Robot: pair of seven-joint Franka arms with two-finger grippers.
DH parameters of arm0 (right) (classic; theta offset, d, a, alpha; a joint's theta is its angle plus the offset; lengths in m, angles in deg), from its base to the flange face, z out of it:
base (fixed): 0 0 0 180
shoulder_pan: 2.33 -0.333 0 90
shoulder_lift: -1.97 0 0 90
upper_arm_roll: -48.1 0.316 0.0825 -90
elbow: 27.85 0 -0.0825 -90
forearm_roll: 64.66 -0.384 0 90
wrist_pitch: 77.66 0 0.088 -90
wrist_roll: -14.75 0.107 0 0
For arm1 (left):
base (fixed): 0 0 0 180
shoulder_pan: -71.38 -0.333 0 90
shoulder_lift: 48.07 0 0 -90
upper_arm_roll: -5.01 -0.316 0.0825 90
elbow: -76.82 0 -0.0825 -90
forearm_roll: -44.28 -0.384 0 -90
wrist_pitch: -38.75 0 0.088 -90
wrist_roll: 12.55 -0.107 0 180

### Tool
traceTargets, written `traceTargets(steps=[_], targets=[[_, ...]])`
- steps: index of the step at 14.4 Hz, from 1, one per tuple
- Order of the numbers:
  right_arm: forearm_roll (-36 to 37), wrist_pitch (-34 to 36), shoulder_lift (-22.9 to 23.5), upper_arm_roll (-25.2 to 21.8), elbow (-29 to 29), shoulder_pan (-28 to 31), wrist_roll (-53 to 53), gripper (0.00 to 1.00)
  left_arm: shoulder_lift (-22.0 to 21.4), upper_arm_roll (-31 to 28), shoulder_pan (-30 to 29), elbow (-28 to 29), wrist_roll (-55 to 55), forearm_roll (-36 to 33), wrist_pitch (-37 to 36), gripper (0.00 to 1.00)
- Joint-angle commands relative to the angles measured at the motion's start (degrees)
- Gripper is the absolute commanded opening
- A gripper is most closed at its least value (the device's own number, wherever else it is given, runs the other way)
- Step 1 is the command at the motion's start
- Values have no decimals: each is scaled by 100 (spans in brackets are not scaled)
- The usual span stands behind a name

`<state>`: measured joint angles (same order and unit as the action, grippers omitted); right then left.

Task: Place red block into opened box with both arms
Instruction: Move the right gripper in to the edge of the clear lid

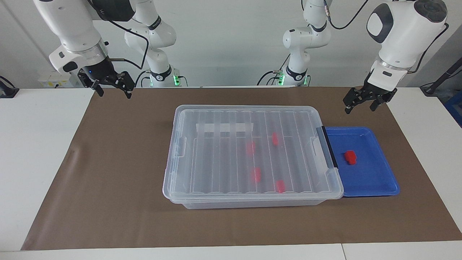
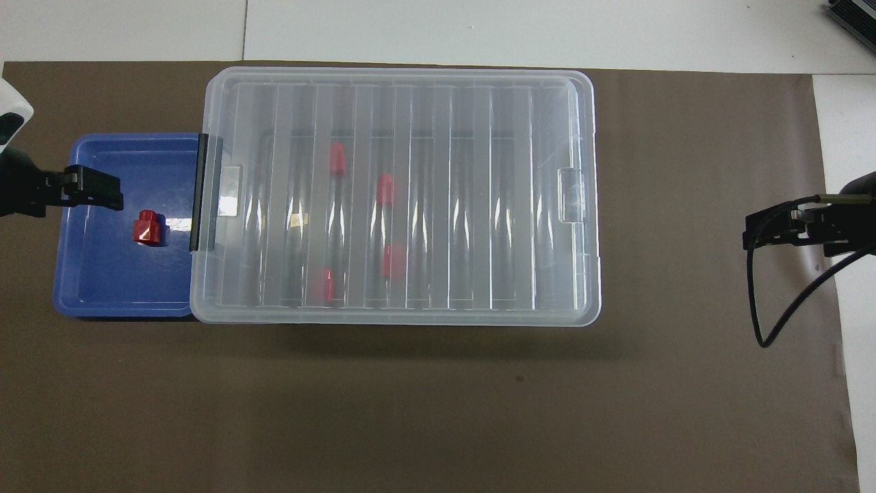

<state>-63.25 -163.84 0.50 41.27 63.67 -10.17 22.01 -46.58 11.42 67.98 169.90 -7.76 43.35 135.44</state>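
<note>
The box (image 1: 252,108) (image 2: 582,205) stands mid-table with its ribbed clear lid (image 1: 216,169) (image 2: 506,205) on it. Several red blocks show through the lid. One red block (image 1: 350,157) (image 2: 146,227) lies in the blue tray (image 1: 375,180) (image 2: 102,287), which touches the box's black-handled end toward the left arm. My left gripper (image 1: 360,107) (image 2: 96,192) hangs open and empty, raised over the tray's outer edge. My right gripper (image 1: 114,94) (image 2: 773,229) hangs open and empty over the mat toward the right arm's end, apart from the box.
A brown mat (image 1: 108,180) (image 2: 410,411) covers the table under the box and tray. White tabletop (image 1: 36,162) borders it at both ends. A black cable (image 2: 787,308) loops from the right gripper.
</note>
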Motion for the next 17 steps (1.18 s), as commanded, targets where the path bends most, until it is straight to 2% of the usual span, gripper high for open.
traceTargets(steps=[1, 5, 8, 11, 17], targets=[[-54, 13, 15, 33, 6, 73, -66, 100, -9, -26, 59, -35, 102, -83, -53, 100], [-63, -495, 24, 50, 111, 29, -93, 100, -9, -26, 59, -35, 102, -83, -45, 100], [-89, -1575, 76, 129, 639, -111, -14, 100, -9, -26, 59, -35, 137, -83, -36, 100], [-475, -2261, 479, 156, 631, -261, -5, 100, -9, -26, 68, -27, 146, -83, -36, 100], [-520, -3474, 1376, 156, 631, -990, 354, 100, -9, -26, 68, -27, 146, -92, -36, 100]])
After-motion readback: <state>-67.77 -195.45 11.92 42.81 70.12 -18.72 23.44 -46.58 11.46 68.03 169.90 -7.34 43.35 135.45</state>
